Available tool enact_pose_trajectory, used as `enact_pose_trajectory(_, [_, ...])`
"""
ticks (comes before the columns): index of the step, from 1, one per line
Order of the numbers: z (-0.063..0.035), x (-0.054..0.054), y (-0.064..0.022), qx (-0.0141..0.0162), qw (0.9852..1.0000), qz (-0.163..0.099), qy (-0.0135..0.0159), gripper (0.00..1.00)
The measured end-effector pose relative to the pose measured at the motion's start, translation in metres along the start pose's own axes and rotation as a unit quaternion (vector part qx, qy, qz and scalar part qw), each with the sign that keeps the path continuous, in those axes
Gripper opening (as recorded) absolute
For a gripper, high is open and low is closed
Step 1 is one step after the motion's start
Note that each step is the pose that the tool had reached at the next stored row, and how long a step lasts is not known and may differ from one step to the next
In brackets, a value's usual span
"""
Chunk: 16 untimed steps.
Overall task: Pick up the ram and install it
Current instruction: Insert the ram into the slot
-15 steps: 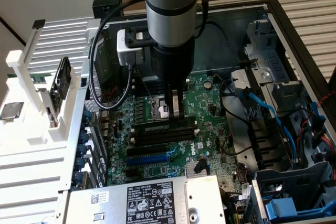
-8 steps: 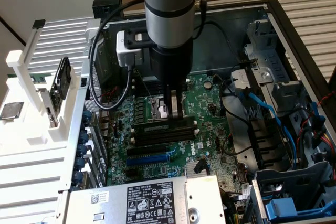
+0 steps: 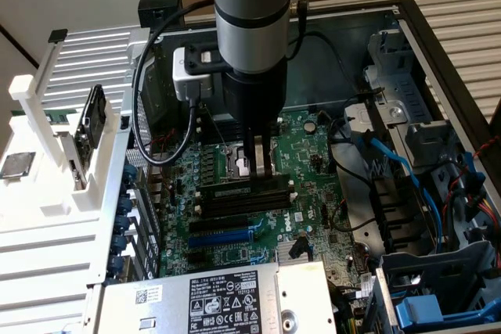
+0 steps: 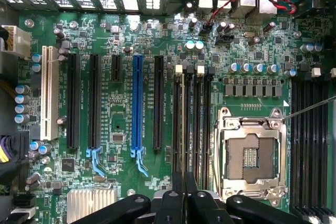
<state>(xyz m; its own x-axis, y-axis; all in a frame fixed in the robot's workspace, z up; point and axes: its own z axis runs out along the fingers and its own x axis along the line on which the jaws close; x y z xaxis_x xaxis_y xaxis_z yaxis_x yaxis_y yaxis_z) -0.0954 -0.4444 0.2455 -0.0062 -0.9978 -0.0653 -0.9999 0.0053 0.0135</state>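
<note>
One relation matters here, read across the exterior view from its left: the white rack (image 3: 43, 103) stands well apart from the work, outside the open computer case (image 3: 407, 29). Toward the middle, the fingers (image 3: 255, 160) reach straight down over the motherboard (image 3: 305, 154), closed nearly all the way and pinching the ram (image 3: 239, 185) near its middle. The ram stands on edge directly beneath them, its long axis running along the row of black memory slots (image 3: 235, 205), so stick and slot line up lengthwise. In the wrist view the ram (image 4: 182, 129) shows as a thin edge running straight away from the fingers (image 4: 176, 200), with the CPU socket (image 4: 251, 153) just beside the slot row. Whether the stick is pressed fully home I cannot tell
</note>
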Motion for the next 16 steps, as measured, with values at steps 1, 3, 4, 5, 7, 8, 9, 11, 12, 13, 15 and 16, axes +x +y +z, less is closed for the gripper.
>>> enact_pose_trajectory(1, [0.0,0.0,0.0,0.0,1.0,0.0,0.0,0.12])
enact_pose_trajectory(3, [0.0002,0.0002,0.0,0.0001,1.0,0.0,-0.0001,0.12])
enact_pose_trajectory(4, [0.0003,0.0007,0.0,0.0001,1.0,0.0,-0.0002,0.12])
enact_pose_trajectory(5, [0.0002,0.0013,0.0,0.0001,1.0,0.0,-0.0001,0.12])
enact_pose_trajectory(7, [0.0002,0.0014,0.0,0.0001,1.0,0.0,-0.0001,0.12])
enact_pose_trajectory(8, [0.0001,0.0016,0.0,0.0,1.0,0.0,0.0,0.12])
enact_pose_trajectory(9, [0.0002,0.0016,0.0,0.0,1.0,0.0,0.0,0.12])
enact_pose_trajectory(11, [0.0004,0.0017,0.0,0.0,1.0,0.0,0.0001,0.12])
enact_pose_trajectory(12, [0.0008,0.0017,0.0,0.0001,1.0,0.0,0.0002,0.12])
enact_pose_trajectory(13, [0.0014,0.0018,-0.0001,0.0001,1.0,0.0,0.0006,0.12])
enact_pose_trajectory(15, [0.0023,0.0018,-0.0001,0.0001,1.0,0.0,0.0015,0.12])
enact_pose_trajectory(16, [0.0026,0.0018,0.0,0.0,1.0,0.0,0.0018,0.12])
